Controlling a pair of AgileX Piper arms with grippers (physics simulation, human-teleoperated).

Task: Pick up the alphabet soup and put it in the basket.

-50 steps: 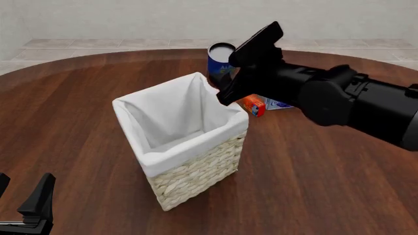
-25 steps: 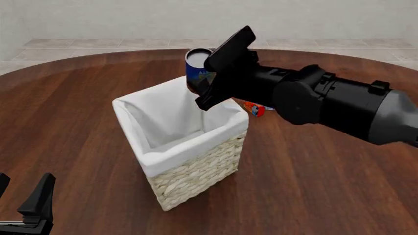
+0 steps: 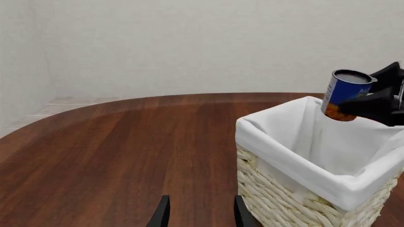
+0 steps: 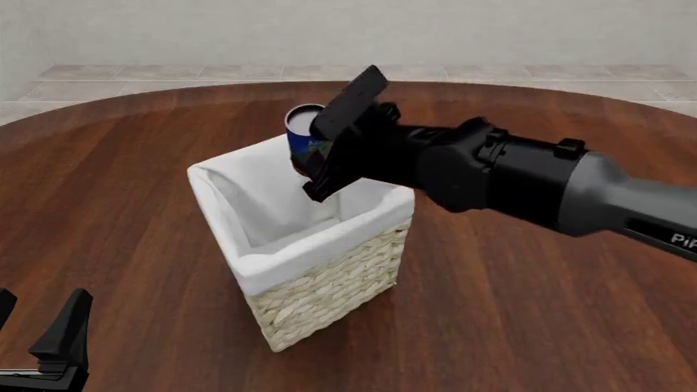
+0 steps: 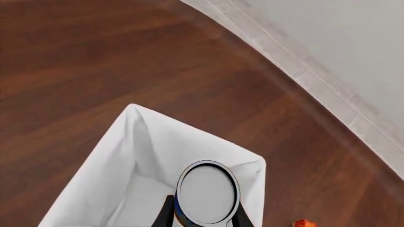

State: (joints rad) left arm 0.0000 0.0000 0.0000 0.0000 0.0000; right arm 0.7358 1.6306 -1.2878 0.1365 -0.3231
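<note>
The alphabet soup (image 4: pixel 304 137), a small blue can with a silvery top, hangs over the far corner of the basket (image 4: pixel 326 278), held upright by my right gripper (image 4: pixel 323 147), which is shut on it. From the left wrist view the alphabet soup (image 3: pixel 344 93) hovers just above the basket's white cloth rim (image 3: pixel 284 156). In the right wrist view the alphabet soup's round top (image 5: pixel 207 190) sits between the fingers, over the basket's lined opening (image 5: pixel 126 175). My left gripper (image 4: pixel 38 339) rests low at the near left, open and holding nothing; its fingertips (image 3: pixel 162 215) show apart.
A small orange-red box (image 5: pixel 304 223) peeks in at the edge of the right wrist view, on the table beyond the basket. The right arm (image 4: pixel 523 184) stretches across the table's right half. Brown wooden tabletop (image 4: pixel 130 180) surrounds the basket.
My right gripper has carried the can leftward and a little lower, from beyond the basket's far right corner to above its opening. The left gripper has not moved.
</note>
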